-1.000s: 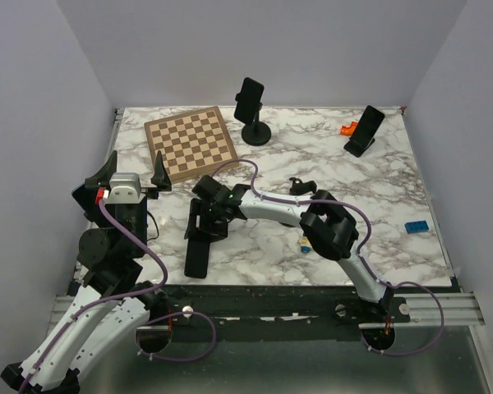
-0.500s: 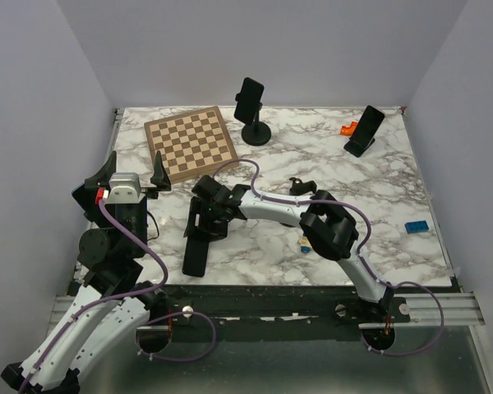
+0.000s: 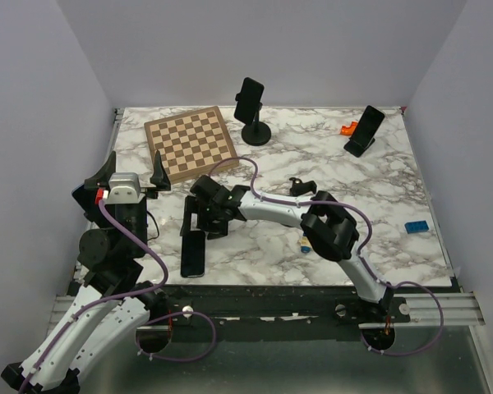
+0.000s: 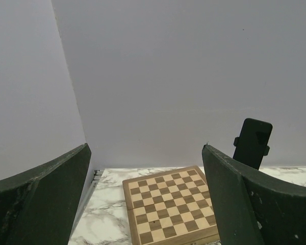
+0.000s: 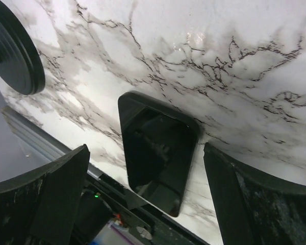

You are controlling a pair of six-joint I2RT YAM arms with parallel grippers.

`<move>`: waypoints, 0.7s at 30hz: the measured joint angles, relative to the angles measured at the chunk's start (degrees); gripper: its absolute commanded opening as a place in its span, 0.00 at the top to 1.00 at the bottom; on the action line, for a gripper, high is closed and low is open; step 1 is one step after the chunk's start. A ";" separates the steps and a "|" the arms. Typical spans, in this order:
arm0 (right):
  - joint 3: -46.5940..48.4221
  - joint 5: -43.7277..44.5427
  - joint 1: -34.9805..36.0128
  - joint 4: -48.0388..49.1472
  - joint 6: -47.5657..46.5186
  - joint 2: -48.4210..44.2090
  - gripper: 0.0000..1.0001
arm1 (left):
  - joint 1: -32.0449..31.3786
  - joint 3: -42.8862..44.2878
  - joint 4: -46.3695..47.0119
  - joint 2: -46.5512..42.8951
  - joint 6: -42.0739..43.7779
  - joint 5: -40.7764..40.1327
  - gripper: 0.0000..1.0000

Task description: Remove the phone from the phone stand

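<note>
A black phone point(image 3: 192, 253) lies flat on the marble table point(image 3: 329, 164) near the front edge, left of centre. My right gripper point(image 3: 202, 217) is open just behind it. In the right wrist view the phone point(image 5: 158, 153) lies between the spread fingers, untouched by my right gripper point(image 5: 146, 149). A second phone point(image 3: 248, 99) stands clamped on a round-based stand point(image 3: 256, 134) at the back. A third phone point(image 3: 368, 125) leans on a stand at the back right. My left gripper point(image 3: 131, 172) is open and empty, raised at the left, and in the left wrist view point(image 4: 145, 149) it faces the back wall.
A chessboard point(image 3: 190, 142) lies at the back left and shows in the left wrist view point(image 4: 168, 209). A small black clip point(image 3: 299, 185), an orange piece point(image 3: 348, 128) and a blue brick point(image 3: 416, 226) lie on the table. A black round part of my left arm shows in the right wrist view.
The flat phone has shifted slightly left along the front edge. My right gripper has drawn back a little from it, jaws open. The left arm has not moved.
</note>
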 measured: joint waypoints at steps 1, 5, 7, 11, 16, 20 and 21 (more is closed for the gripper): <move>0.00 0.61 0.07 -0.09 -1.14 -0.24 0.00 | 0.00 -0.02 0.02 0.00 0.02 -0.02 0.03; -3.39 4.48 0.17 -0.26 -8.07 -3.69 0.00 | 0.00 -0.17 0.20 -0.09 0.09 -0.22 0.03; -9.09 7.15 0.26 0.33 -12.24 -8.94 0.00 | 0.00 -0.22 0.26 -0.24 0.15 -0.31 0.03; -24.04 12.55 0.24 3.65 -21.00 -26.67 0.00 | 0.00 -0.22 0.39 -0.59 0.13 -0.44 0.03; -36.83 19.15 0.35 11.37 -29.81 -51.17 0.00 | -0.11 -0.22 0.39 -0.81 -0.13 -0.44 0.03; -40.09 26.29 0.35 13.84 -33.24 -63.28 0.00 | -0.44 -0.22 0.35 -0.81 -0.46 -0.44 0.03; -39.98 28.85 0.35 13.62 -33.11 -64.50 0.00 | -0.61 -0.22 0.37 -0.81 -0.50 -0.44 0.03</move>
